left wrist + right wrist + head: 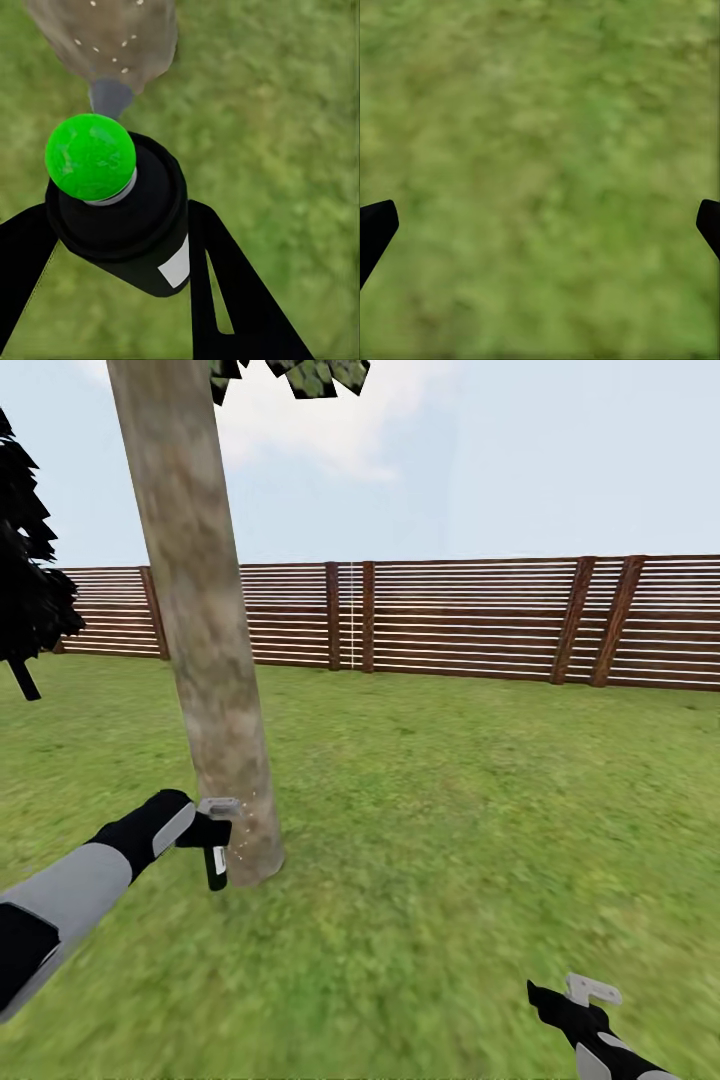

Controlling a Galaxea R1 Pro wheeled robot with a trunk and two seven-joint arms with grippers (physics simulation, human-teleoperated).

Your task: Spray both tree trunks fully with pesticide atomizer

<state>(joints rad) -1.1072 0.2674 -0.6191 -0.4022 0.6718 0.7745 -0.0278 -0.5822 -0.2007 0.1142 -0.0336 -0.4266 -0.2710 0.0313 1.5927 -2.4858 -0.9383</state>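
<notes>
The left gripper (214, 830) is closing its two black fingers (225, 292) on the small dark cylindrical pesticide atomizer (124, 217), one finger pressing each side of the can. In the left wrist view the atomizer is showing a bright green round cap and a white label patch, and a grey nozzle is pointing at the thick mottled grey-brown tree trunk (105, 37), where pale specks are dotting the bark. In the head view the atomizer (216, 865) is hanging down from the gripper just beside the foot of the tree trunk (205, 650), at about 9 o'clock from the trunk's base, with a few pale specks dotting the trunk's bark; whether the can is touching the bark cannot be told.

The right gripper (590, 1000) is standing wide open and holding nothing: in the right wrist view its dark fingertips (375, 229) are sitting at opposite edges above the blurred short green grass (540, 172).

The tree's crown is cut off at 12 o'clock, leaving only a few flat green leaves (320, 375). A dark narrow cypress-like tree (30, 590) is cropped at 9 o'clock. The right arm is cut by the frame at 5 o'clock.

The left arm, grey-sleeved with a black wrist, is reaching from 8 o'clock toward the trunk. A brown horizontal-slat wooden fence (470, 620) is running behind the lawn (450, 810).
</notes>
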